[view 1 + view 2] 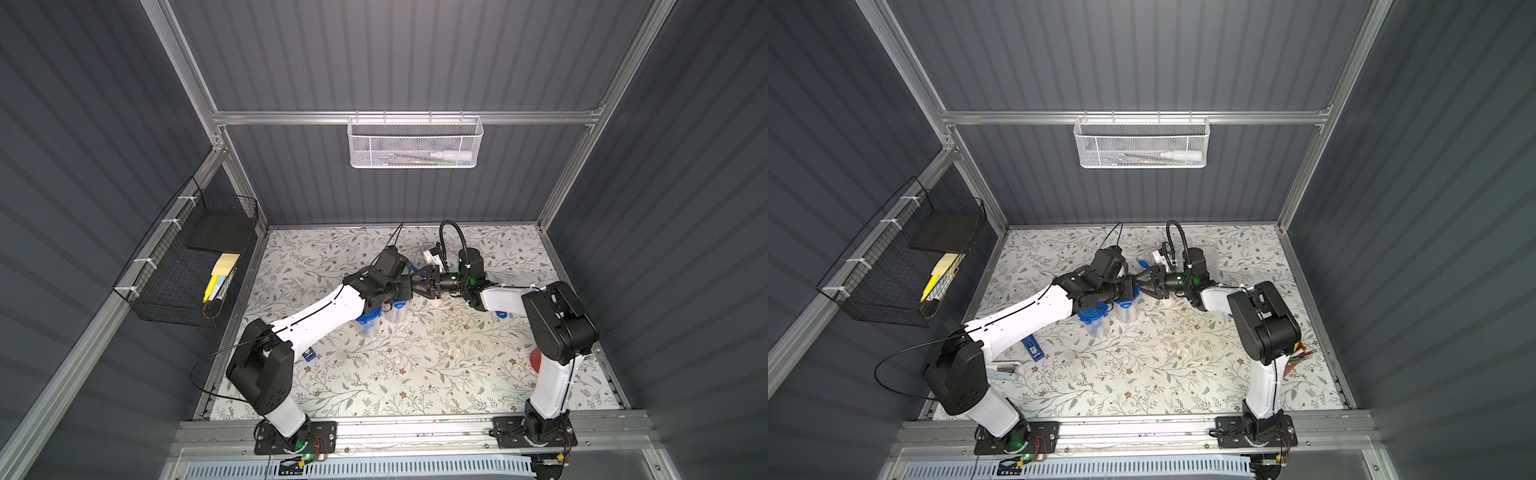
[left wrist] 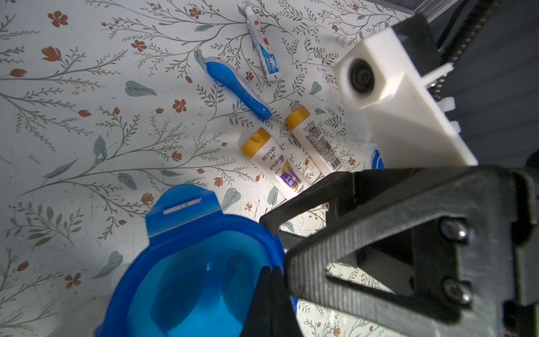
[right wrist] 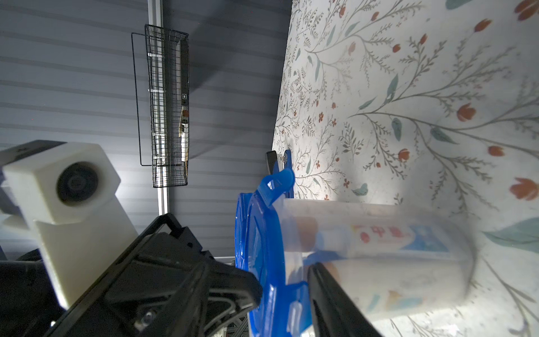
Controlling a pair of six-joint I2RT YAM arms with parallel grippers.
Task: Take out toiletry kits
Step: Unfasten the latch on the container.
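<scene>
One kit out — toothpaste tube (image 2: pixel 262 43), toothbrush (image 2: pixel 237 87) and two cream bottles (image 2: pixel 274 163) loose on the mat (image 2: pixel 87 146) at 12 o'clock of the jar (image 3: pixel 379 262), whose kit sits sealed inside, right gripper (image 2: pixel 274 237) spread beside it, left gripper (image 2: pixel 271 291) pinched shut at its blue lid (image 2: pixel 189 256) — opening and emptying remain.

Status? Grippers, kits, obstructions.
Left gripper shut at rim of blue lid. Right gripper spread beside clear jar, grip unclear. One toiletry kit out on table; second kit inside jar. Grippers nose to nose.
</scene>
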